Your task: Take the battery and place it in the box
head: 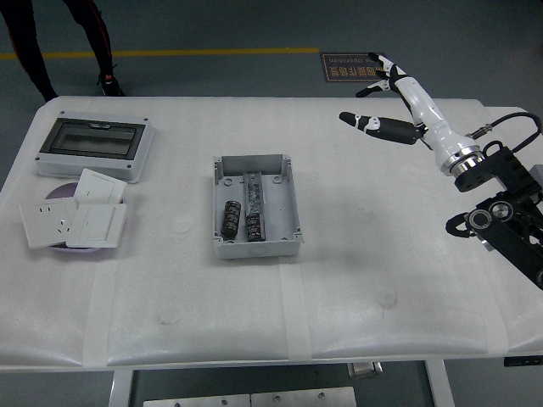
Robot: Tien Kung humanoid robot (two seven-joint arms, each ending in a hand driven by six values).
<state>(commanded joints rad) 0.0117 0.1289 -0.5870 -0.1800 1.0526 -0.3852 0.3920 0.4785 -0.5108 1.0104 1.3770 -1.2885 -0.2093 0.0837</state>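
Standing by the tabletop (254, 322), I see the right hand (386, 97) up in the air over the far right corner, well apart from the box (255, 203). Its fingers (383, 66) are spread loose and the thumb sticks out to the left; it has hold of nothing. I judge it is placed there because it has no more work at the box and a raised, empty hand clears the way. The left arm is not visible.

The box is grey, open on top, approx. at the middle of the tabletop, its long side running from near edge to far edge. A rail or divider goes down its centre the same way. Two dark cylinder batteries lie inside, in the near half. One battery (230, 217) is in the left compartment, beside the rail. The other battery (253, 226) lies on or just right of the rail, I cannot tell which exactly. Both have the long axis near-to-far, parallel w/ the box walls, ends pointing to the near and far edges. Probably they lie like this because the narrow compartments leave no other way to fit. Which end is plus I cannot tell, too small.

At the left side of the tabletop, not part of the job: a cabinet w/ dark window (95, 146) near the far left corner, and some white switch plates (75, 219) stacked on a purple disc, closer to the left edge.

A person's legs (34, 42) stand on the floor beyond the far left corner; no hands are near the things.
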